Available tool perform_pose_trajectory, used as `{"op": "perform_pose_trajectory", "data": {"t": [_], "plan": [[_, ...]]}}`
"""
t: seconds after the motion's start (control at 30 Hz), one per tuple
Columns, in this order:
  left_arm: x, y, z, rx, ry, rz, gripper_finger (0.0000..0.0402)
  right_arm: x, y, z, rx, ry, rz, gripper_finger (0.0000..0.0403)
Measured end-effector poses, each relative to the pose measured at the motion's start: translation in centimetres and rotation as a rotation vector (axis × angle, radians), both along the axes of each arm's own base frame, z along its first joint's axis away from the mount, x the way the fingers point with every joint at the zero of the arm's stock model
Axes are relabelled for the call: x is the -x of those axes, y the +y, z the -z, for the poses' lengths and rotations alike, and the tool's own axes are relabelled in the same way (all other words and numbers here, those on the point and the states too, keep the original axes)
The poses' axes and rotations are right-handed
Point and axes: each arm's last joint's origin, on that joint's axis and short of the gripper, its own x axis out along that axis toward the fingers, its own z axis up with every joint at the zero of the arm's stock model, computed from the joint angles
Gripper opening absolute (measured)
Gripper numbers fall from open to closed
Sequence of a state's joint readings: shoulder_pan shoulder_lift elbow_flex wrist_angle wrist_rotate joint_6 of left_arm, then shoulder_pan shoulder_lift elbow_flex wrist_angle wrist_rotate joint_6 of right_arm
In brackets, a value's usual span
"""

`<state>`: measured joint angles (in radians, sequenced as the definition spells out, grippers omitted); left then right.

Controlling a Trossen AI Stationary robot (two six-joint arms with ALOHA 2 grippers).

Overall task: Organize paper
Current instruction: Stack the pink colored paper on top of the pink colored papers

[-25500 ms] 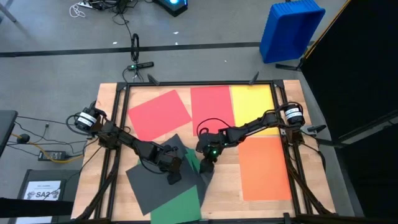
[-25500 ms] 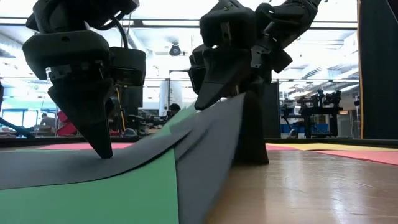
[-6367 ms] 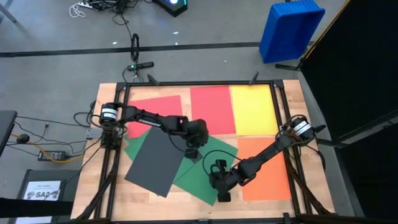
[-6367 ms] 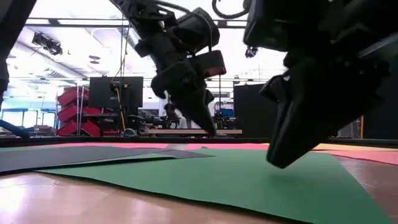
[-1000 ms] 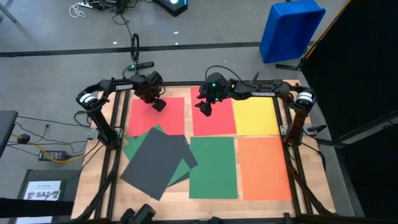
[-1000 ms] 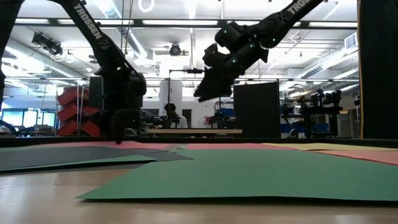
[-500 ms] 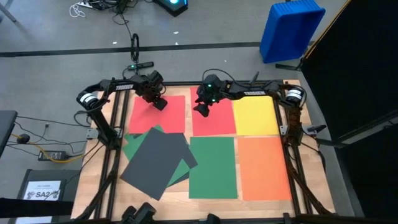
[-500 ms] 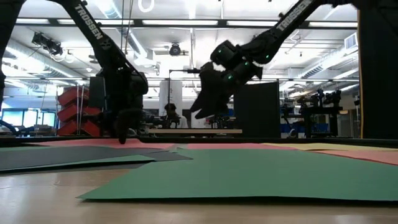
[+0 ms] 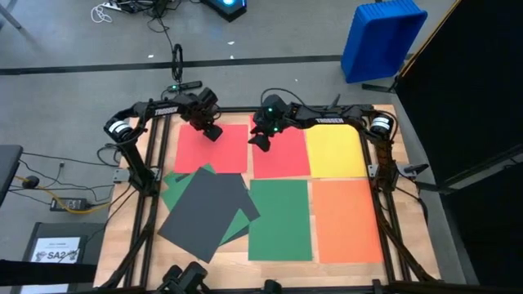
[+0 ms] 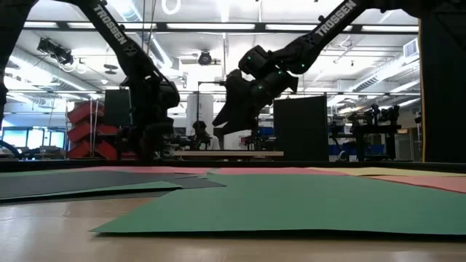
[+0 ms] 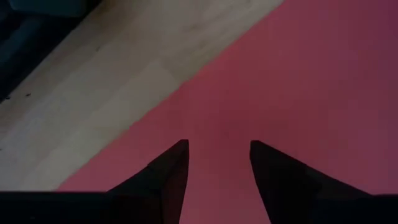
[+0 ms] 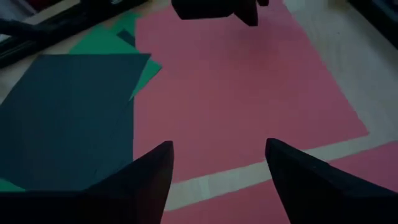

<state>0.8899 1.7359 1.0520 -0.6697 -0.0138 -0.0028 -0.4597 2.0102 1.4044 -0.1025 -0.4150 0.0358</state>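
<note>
High view: paper on table point(image 9: 320, 263) — two red sheets point(image 9: 214, 152), yellow point(image 9: 335, 153), orange point(image 9: 346, 220), green point(image 9: 280, 219), dark grey point(image 9: 200, 213) over another green. Left end effector point(image 9: 214, 133) above left red sheet; right end effector point(image 9: 261, 140) above middle red.
Low view: both raised.
Wrist views: both sets of fingers spread, pinching nothing

I see three sheets point(image 9: 278, 147) side by side along the table's point(image 9: 335, 269) far edge, two more sheets point(image 9: 315, 219) in front of them on the right, and overlapping sheets point(image 9: 204, 211) skewed at front left
</note>
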Motion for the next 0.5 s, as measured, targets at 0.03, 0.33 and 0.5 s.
{"op": "perform_pose_trajectory", "data": {"t": [0.03, 0.33, 0.5], "plan": [[0.0, 0.0, -0.1, 0.002, 0.002, 0.003, 0.0156, 0.0, 0.0, 0.0, 0.000, 0.006, -0.001, 0.0236], [0.2, 0.7, -1.4, -0.001, 0.031, 0.031, 0.0156, 0.1, 0.0, 0.1, -0.004, 0.016, -0.003, 0.0239], [1.8, 1.7, -1.4, 0.047, -0.022, 0.009, 0.0158, 0.2, 0.4, 0.3, -0.010, 0.043, -0.015, 0.0235]]}}
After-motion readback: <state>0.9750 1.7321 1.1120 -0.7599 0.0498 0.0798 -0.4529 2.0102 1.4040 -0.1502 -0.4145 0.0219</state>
